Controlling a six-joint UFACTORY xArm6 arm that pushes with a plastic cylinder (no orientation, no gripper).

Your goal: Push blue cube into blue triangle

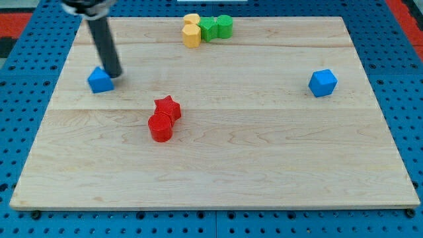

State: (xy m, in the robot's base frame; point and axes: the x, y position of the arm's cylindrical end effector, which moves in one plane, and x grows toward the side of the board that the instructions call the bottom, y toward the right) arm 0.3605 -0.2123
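The blue cube [322,82] sits near the view's right edge of the wooden board [264,158]. The blue triangle [100,80] sits at the view's left. My tip [115,75] rests just to the right of the blue triangle, touching or almost touching it, and far to the left of the blue cube. The dark rod slants up toward the view's top left.
A red star [167,106] and a red cylinder [160,127] touch near the board's middle. At the view's top, two yellow blocks [192,31] stand against a green star [209,28] and a green cylinder [225,26].
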